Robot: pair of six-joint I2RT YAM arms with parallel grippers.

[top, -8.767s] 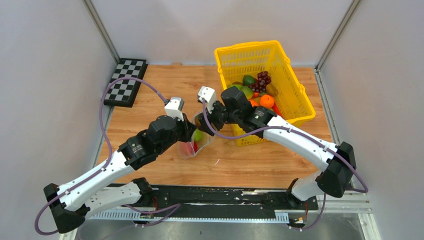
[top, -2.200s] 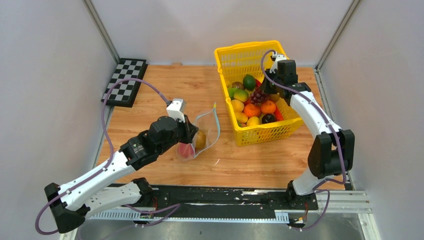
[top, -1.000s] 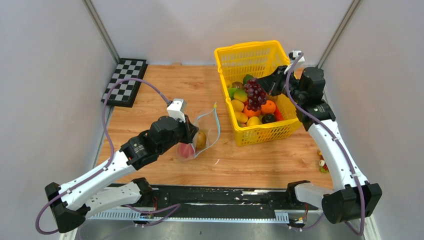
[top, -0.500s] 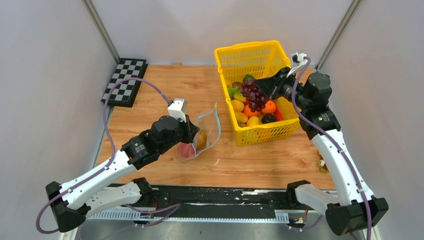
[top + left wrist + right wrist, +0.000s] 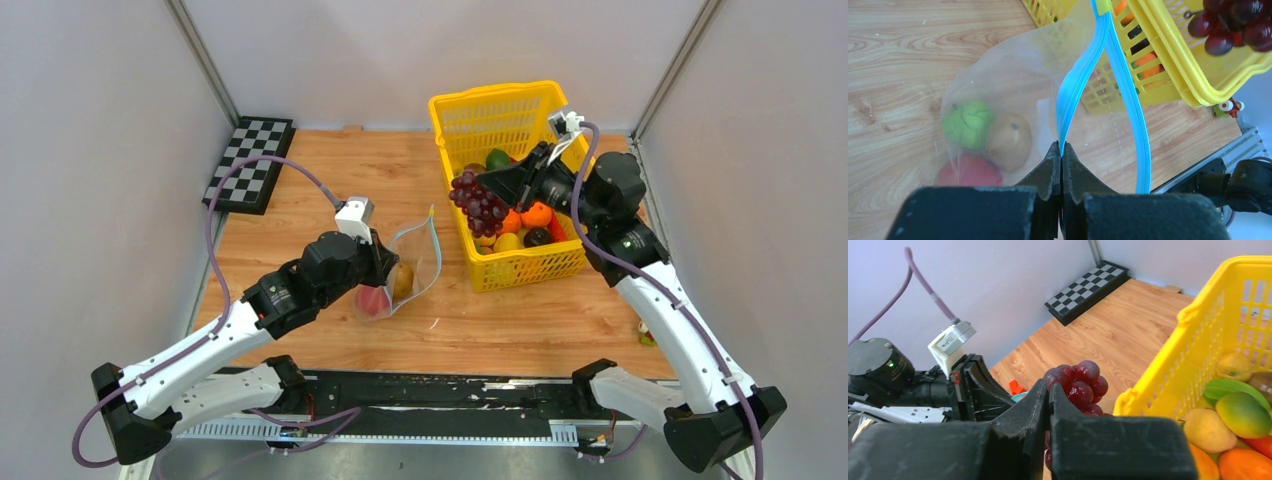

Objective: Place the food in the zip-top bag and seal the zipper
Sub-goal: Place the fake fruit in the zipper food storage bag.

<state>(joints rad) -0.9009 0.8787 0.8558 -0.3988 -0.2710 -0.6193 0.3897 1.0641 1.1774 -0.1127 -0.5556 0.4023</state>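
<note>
Grapes (image 5: 482,205) have swung left toward the zip-top bag (image 5: 415,255), pinched by the right gripper (image 5: 1047,390); left gripper (image 5: 1061,150) (clamped) holds its zipper (image 5: 1066,100).

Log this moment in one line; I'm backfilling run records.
left claw: shut on zipper | right claw: shut on grapes, over basket rim | zip-top bag: open, three fruits inside

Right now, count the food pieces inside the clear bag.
3, in the left wrist view: green fruit, tan fruit beside it, red fruit below them. Others may hide.
</note>
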